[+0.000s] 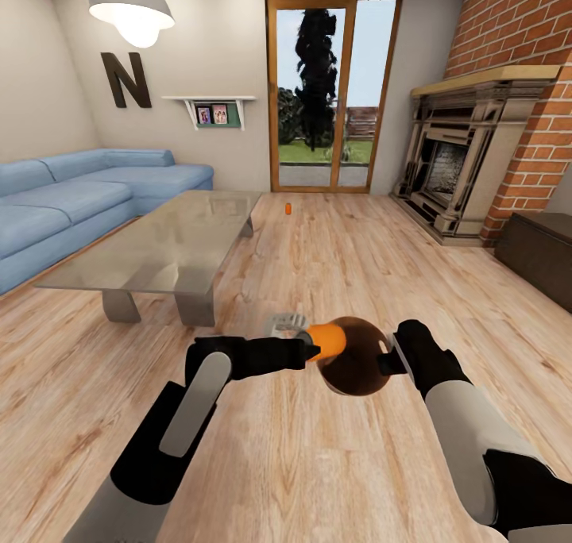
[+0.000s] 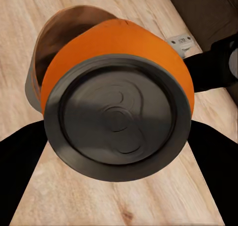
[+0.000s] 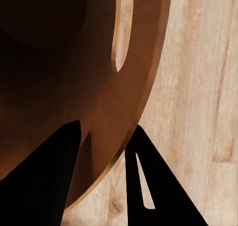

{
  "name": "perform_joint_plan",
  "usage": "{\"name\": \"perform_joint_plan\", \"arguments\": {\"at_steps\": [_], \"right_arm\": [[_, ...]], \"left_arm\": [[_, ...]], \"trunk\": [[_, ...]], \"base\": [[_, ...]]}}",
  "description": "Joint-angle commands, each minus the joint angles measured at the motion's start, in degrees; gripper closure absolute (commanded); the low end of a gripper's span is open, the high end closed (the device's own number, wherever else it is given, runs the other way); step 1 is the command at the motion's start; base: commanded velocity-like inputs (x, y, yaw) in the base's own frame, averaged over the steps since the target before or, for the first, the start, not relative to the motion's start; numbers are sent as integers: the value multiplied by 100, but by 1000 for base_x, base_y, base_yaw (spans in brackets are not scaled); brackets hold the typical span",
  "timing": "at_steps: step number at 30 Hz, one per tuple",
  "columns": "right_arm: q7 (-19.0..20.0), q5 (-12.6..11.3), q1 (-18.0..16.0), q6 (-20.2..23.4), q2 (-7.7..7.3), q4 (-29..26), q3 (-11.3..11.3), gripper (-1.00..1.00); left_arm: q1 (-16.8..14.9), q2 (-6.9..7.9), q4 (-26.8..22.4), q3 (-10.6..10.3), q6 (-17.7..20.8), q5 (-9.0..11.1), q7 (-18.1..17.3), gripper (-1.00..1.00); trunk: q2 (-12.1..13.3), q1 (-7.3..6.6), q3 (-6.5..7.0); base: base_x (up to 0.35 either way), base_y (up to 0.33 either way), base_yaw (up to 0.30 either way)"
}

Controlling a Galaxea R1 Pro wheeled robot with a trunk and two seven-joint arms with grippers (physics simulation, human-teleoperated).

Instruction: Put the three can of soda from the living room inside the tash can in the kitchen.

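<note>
Head view: left end effector [image 1: 306,350] pinches one orange soda can [image 1: 327,341] at the rim of the trash can [image 1: 357,364], which the right end effector [image 1: 391,358] clamps by its wall; a second orange can [image 1: 287,207] stands on the floor [image 1: 357,241] beyond the glass tabletop [image 1: 171,241], well apart. Left wrist view alone shows the held can's dark grey top [image 2: 118,118]; right wrist view alone shows fingers [image 3: 148,181] straddling the bin's thin rim [image 3: 124,137], open floor surrounding

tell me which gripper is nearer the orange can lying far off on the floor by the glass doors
Left, marginally. The left gripper and the right gripper are both far short of that floor can, which lies beyond the glass table.
</note>
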Motion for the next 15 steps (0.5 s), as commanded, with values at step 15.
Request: {"name": "perform_joint_plan", "arguments": {"at_steps": [15], "right_arm": [[12,-64,-4,1,26,12,25,100]], "left_arm": [[26,35,40,-287,1,58,58,100]], "trunk": [[-1,-1,1]], "base": [[0,0,0]]}}
